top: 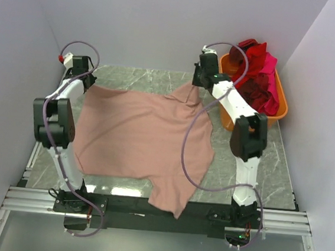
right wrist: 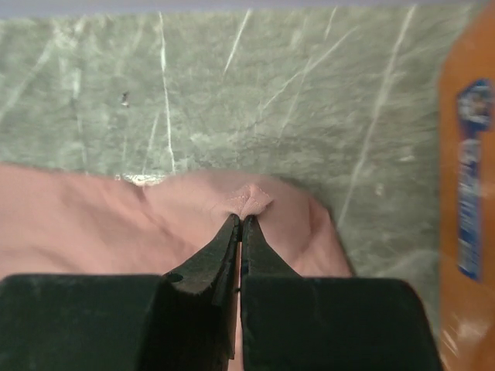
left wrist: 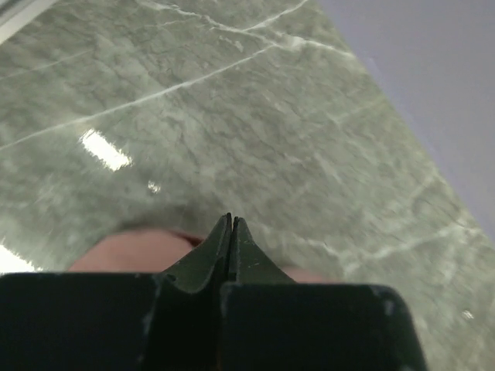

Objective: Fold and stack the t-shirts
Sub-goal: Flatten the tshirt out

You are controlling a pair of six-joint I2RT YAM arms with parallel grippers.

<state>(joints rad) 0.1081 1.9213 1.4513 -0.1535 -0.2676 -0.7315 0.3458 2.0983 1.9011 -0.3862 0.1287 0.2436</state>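
Observation:
A dusty pink t-shirt (top: pixel 137 134) lies spread over the middle of the marble table, its near corner hanging over the front rail. Its far edge sags between both grippers. My left gripper (top: pixel 84 80) (left wrist: pixel 232 218) is shut at the shirt's far left corner, pink cloth (left wrist: pixel 131 251) showing either side of the fingers. My right gripper (top: pixel 199 81) (right wrist: pixel 242 219) is shut on the far right corner, where a small pinch of the shirt (right wrist: pixel 249 199) pokes past the tips. More t-shirts are piled in the tub: red (top: pixel 254 54), hot pink (top: pixel 269 67) and maroon (top: pixel 257 89).
The orange plastic tub (top: pixel 280 92) (right wrist: pixel 464 193) stands at the back right, close beside the right arm. Grey walls close in the table at the back and on both sides. Bare marble (left wrist: pixel 255 100) lies beyond the shirt's far edge.

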